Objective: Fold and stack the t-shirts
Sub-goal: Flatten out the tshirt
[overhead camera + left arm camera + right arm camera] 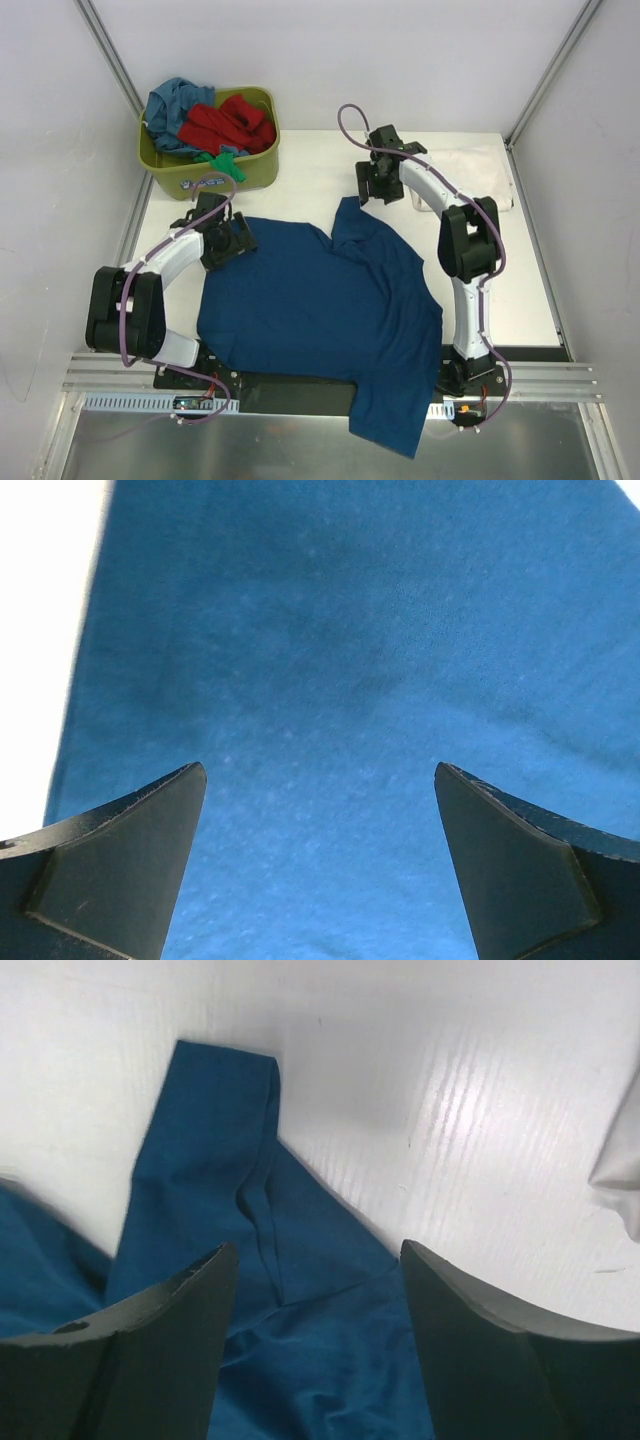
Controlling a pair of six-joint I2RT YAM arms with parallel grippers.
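Blue shirt [320,310] overhanging near edge of table [520,300]: slide-off risk if dragged. Left gripper [320,780], right gripper [318,1252] both agape, empty.

We find no legible text, brand, number or sign in any view. The front wall of the olive-green tub [255,165] carries a small pale label [190,184], too small for us to read. The blue t-shirt [320,300] presents only plain cloth to the overhead camera and to both wrist cameras.
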